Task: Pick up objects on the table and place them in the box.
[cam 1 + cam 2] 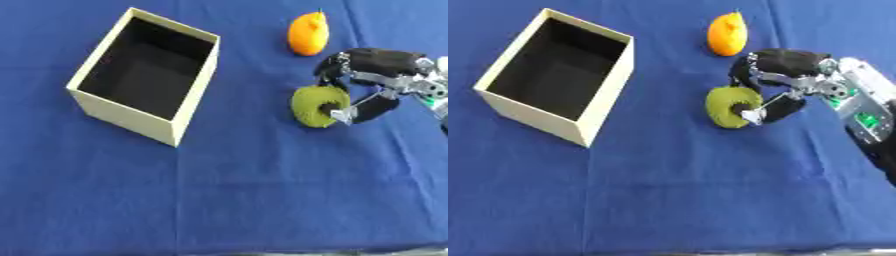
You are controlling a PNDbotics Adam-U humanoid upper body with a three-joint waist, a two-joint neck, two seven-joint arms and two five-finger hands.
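Note:
A round olive-green object [317, 106] lies on the blue table right of centre. My right hand [785, 75] comes in from the right, its fingers curled over the top of the green object and its thumb [770, 111] against the object's side. An orange fruit [308, 33] with a small stem lies just behind the hand, apart from it. The cream box [144, 122] stands open at the left, its dark inside holding nothing I can see. My left hand shows in neither view.
A blue cloth [262, 200] covers the whole table, with a wide bare stretch in front and between the box and the green object. The table's near edge runs along the bottom.

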